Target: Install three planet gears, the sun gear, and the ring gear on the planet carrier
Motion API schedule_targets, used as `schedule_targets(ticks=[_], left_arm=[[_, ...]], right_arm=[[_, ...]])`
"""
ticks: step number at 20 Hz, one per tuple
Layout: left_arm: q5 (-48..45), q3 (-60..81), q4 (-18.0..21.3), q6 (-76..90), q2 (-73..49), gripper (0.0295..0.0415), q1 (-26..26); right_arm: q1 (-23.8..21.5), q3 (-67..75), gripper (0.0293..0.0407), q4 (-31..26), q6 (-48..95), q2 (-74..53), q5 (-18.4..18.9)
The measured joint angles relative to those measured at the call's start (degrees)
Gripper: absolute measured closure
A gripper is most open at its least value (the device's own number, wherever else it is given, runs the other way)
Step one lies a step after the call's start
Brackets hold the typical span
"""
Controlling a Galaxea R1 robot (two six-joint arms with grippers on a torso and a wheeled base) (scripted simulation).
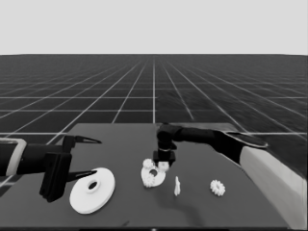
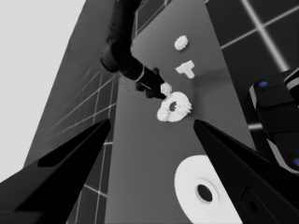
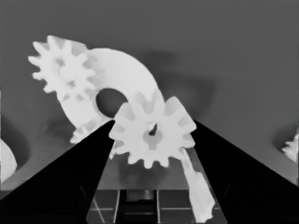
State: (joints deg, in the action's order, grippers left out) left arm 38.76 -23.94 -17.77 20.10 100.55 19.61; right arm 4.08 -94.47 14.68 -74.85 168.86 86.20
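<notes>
On dark table [image 1: 125, 139], right claw [image 1: 162, 166] grips gear [image 1: 162, 166], seemingly above smaller round part [image 1: 153, 179].

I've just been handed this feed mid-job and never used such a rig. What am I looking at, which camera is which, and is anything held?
It is a two-armed robot at a dark table. The head view looks down across the table; the other two pictures come from cameras on each wrist.

The right pincer is at the smaller round part mid-table, shut on a gear, which fills its wrist view between the two black fingers. Two gears already sit on that part, one here.

The left pincer waits open over the table's left end, beside the larger round part, holding nothing.

Also on the table: a thin white piece and one loose gear to the right.
</notes>
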Motion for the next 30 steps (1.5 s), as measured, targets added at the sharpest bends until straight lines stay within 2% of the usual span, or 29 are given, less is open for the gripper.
schedule_targets(ticks=[2,7,9,10,11,17,18,19,21,23,27,28,29,30], left_arm=[[0.0,0.0,0.0,0.0,0.0,0.0326,0.0],[0.0,0.0,0.0,0.0,0.0,0.0326,0.0],[0.0,0.0,0.0,0.0,0.0,0.0326,0.0],[0.0,0.0,0.0,0.0,0.0,0.0326,0.0],[0.0,0.0,0.0,0.0,0.0,0.0326,0.0],[0.0,0.0,0.0,0.0,0.0,0.0326,0.0],[0.0,0.0,0.0,0.0,0.0,0.0326,0.0],[0.0,0.0,0.0,0.0,0.0,0.0326,0.0],[0.0,0.0,0.0,0.0,0.0,0.0326,0.0],[0.0,0.0,0.0,0.0,0.0,0.0326,0.0],[0.0,0.0,0.0,0.0,0.0,0.0326,0.0],[0.0,0.0,0.0,0.0,0.0,0.0326,0.0],[0.0,0.0,0.0,0.0,0.0,0.0326,0.0],[0.0,0.0,0.0,0.0,0.0,0.0326,0.0]], right_arm=[[2.8,-2.9,0.0388,2.3,1.7,0.8,-1.3],[3.9,-4.5,0.0388,3.4,2.6,1.3,-2.0],[3.9,-4.5,0.0328,3.4,2.6,1.4,-2.1],[4.0,-4.6,0.0319,3.4,2.6,1.4,-2.1],[4.0,-4.6,0.0316,3.4,2.6,1.4,-2.1],[4.0,-4.6,0.0315,3.5,2.6,1.4,-2.1],[-1.8,3.1,0.0315,-3.4,-1.8,-1.0,1.9],[-8.2,5.3,0.0315,-8.5,-3.2,-1.6,3.2],[-14.0,4.8,0.0315,-13.6,-3.0,-1.3,3.8],[-15.9,4.0,0.0315,-15.3,-2.5,-1.0,4.1],[-16.6,3.6,0.0315,-16.1,-2.2,-0.9,4.2],[-17.2,25.5,0.0315,-16.7,-6.0,-15.2,4.1],[-17.8,34.5,0.0315,-17.3,-3.2,-29.2,4.4],[-18.2,36.6,0.0315,-17.6,1.7,-37.2,4.7]])
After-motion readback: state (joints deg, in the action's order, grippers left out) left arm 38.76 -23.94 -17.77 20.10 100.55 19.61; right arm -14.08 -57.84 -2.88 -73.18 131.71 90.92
